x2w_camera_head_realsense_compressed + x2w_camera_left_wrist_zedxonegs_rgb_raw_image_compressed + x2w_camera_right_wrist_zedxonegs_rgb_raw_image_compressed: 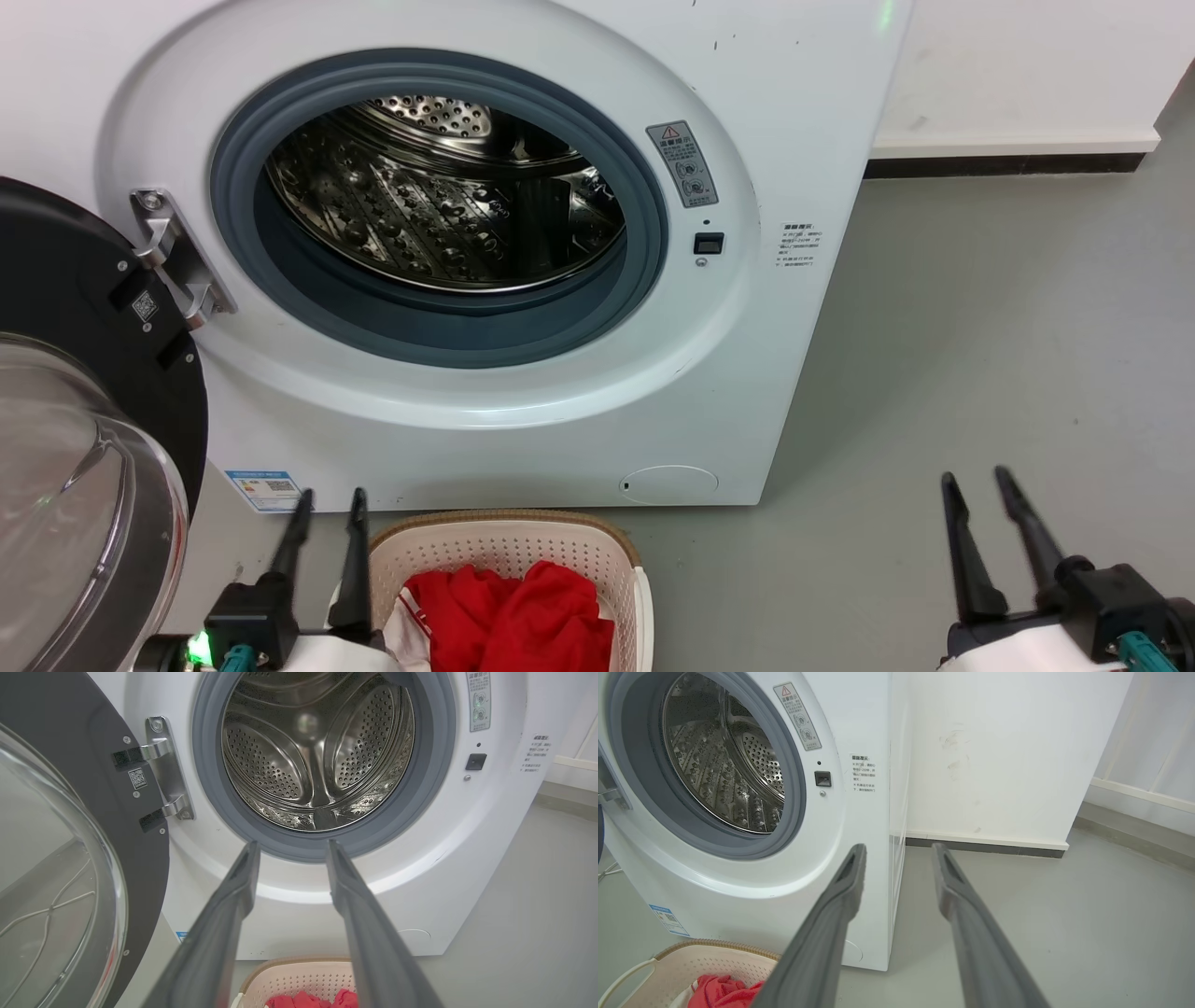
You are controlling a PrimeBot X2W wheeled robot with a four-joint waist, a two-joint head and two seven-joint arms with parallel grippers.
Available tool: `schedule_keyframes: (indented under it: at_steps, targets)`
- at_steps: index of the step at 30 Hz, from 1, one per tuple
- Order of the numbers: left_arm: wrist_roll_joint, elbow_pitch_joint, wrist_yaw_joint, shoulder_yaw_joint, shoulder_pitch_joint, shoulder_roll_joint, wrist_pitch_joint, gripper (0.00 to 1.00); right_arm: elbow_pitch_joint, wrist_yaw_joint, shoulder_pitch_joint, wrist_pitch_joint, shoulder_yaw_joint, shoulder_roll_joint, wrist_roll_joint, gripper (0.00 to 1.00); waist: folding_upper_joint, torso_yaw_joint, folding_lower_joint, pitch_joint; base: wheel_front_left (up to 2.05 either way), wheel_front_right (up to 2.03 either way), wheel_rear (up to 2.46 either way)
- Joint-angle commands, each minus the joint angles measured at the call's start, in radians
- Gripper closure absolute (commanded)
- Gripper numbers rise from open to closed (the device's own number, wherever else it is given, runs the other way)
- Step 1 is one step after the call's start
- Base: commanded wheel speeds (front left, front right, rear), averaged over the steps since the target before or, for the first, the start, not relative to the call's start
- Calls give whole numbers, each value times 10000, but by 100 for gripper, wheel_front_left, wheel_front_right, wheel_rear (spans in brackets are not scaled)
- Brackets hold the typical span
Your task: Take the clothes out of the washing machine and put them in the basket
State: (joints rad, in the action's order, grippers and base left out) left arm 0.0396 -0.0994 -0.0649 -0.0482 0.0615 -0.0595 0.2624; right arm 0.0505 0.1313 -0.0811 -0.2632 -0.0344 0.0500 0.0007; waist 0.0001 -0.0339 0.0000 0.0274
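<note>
The red clothes (523,616) lie in the basket (504,519) right in front of the washing machine (747,373), and the left gripper (331,495) beside it and the right gripper (976,476) off by the machine's right corner both hold nothing, fingers apart. The drum (439,205) looks bare, so one good look inside should finish the job. The open door (84,448) on the machine's left could bump the left arm.

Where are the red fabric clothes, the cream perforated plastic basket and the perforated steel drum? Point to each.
Red fabric clothes (532,616): head view, top of the pile.
Cream perforated plastic basket (504,551): head view, far inner wall.
Perforated steel drum (420,215): head view, inner wall.
</note>
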Motion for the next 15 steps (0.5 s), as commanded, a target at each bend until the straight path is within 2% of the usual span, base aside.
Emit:
schedule_keyframes:
  at_steps: [1,3,15]
  targets:
    - [36,-98,-3,-12,-7,19,-31,100,65,0,-52,2,23,-2,34,100,-1,-1,0,0,0,0,0]
    - [126,-294,-6,-23,12,44,-104,100,212,0,-114,18,43,-8,136,100,-1,1,0,-2,0,0,0]
    - [2650,-499,-115,-153,-297,50,-728,100,473,-1,224,474,96,151,2909,100,-1,34,0,-25,0,0,0]
